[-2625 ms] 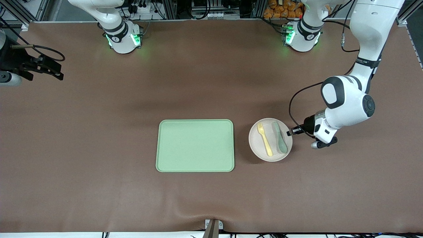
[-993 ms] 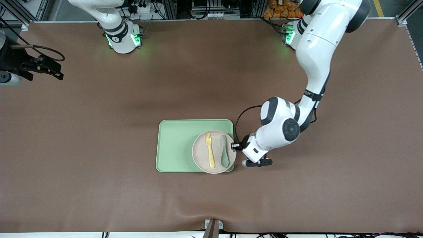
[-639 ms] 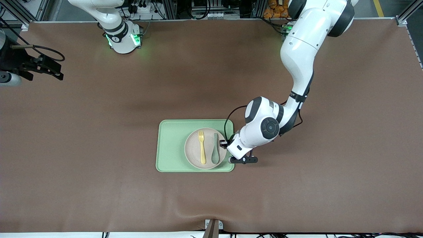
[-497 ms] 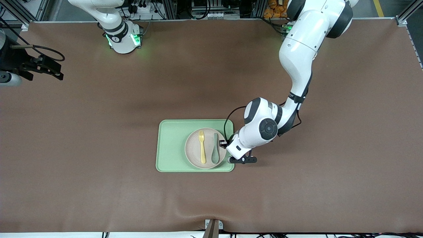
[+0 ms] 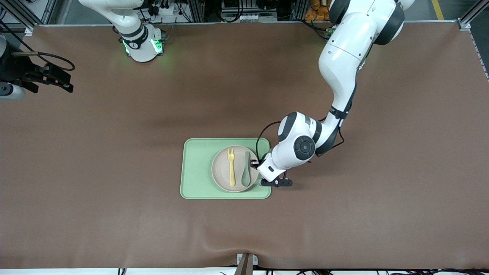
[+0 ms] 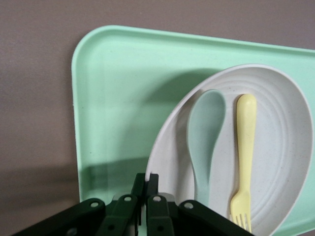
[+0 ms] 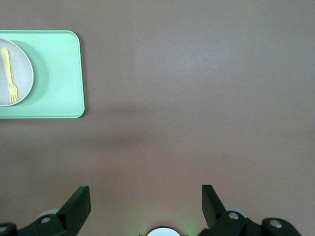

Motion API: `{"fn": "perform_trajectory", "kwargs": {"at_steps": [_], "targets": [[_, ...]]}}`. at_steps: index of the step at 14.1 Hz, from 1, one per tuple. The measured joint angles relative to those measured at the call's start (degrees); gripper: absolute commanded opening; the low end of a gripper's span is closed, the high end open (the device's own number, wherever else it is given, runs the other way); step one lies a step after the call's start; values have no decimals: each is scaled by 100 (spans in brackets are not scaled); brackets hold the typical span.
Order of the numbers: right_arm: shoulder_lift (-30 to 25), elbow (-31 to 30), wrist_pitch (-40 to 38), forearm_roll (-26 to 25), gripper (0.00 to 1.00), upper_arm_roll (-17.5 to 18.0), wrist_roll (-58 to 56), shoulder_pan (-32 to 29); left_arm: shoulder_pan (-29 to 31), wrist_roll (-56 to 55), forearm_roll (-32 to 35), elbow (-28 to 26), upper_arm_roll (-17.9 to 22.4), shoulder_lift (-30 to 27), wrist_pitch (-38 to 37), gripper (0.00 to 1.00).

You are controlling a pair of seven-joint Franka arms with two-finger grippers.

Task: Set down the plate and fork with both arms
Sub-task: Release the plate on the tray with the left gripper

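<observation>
The right gripper (image 5: 57, 82) hangs over the desk (image 5: 114, 214) edge at the right arm's end, jaws spread wide and empty; that arm waits. On the light-green tray (image 5: 196, 168), toward its left-arm end, sits the plate (image 5: 221, 170), its rim pinched by the left gripper (image 5: 253, 163) with jaws pressed together on it. Whether the plate lies flat or is tipped up slightly at the pinched edge is hard to judge from above; the left wrist view hints at a slight lift. If so, letting go abruptly could make the plate drop and jolt the cutlery, or a tilt could slide the fork (image 5: 231, 167) and spoon (image 5: 245, 169) toward the lower rim. The fork lies in the plate beside the spoon, nearer the right arm's end, its long axis running toward and away from the front camera, tines pointing toward the robots' bases.
</observation>
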Motion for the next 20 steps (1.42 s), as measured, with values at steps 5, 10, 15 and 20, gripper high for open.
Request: {"fn": "perform_trajectory", "kwargs": {"at_steps": [5,10,15,20], "targets": [[0,0,0,0,100,-2,0,0,-29,99,2,18,13,184,377,0],[2,0,-3,1,100,-2,0,0,-105,99,2,69,13,211,415,61],[28,-2,-4,4,100,7,-1,3,-146,104,2,104,60,213,557,100],[172,-5,24,6,100,23,-7,176,-99,104,129,256,333,-270,59,100]]}}
